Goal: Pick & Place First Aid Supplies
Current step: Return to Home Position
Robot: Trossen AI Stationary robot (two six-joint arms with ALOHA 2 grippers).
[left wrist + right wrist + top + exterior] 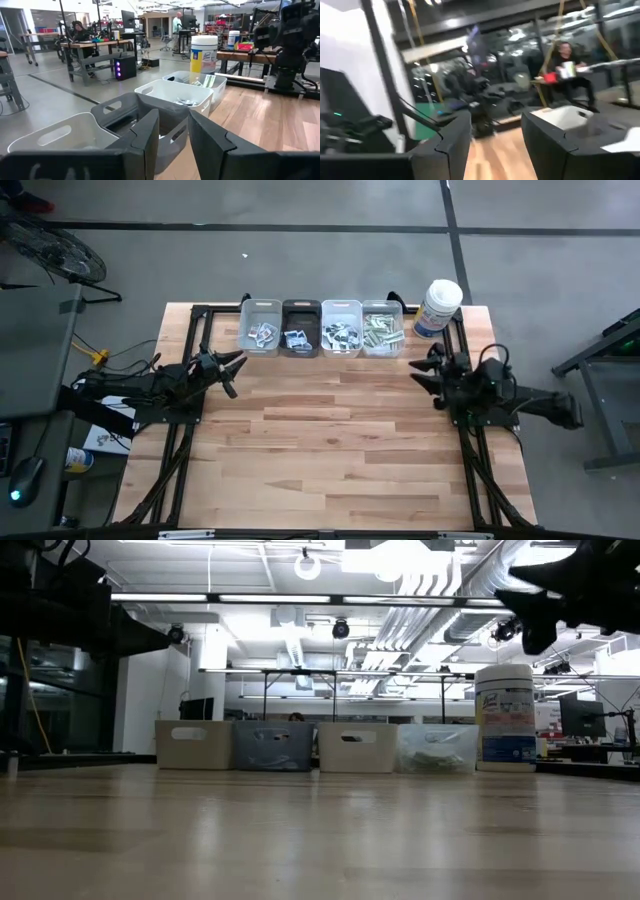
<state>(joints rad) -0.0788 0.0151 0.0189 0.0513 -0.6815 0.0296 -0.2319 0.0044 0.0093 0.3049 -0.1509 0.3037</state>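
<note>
- Evidently the sorting is as good as finished: every one of the first aid supplies that I can see lies inside a bin in the row along the far edge of the light wooden worktop (330, 440).
- The narrow green-and-white paper strips (383, 330) are heaped in the transparent plastic bin (382, 304), which stands just beside the tall white round canister with a blue label (438, 307).
- The squarish white packets with dark-blue marks (341, 335) lie in the white plastic bin (341, 303) next along. More packets are in the dark grey plastic bin (301, 304) and in the pale plastic bin (261, 302) at the row's other end.
- No packet shows on the bare boards in front of the bins, so I judge nothing is left to pick.
- The left claw (238, 375) sits at the worktop's left side, near the pale bin but apart from it. Its fingers are spread and nothing is between them.
- The right claw (420, 372) sits at the right side, near the canister. It is likewise spread and empty.
- What remains, by my reading, is only for both arms to settle into their rest pose. They are already drawn towards the side edges.
</note>
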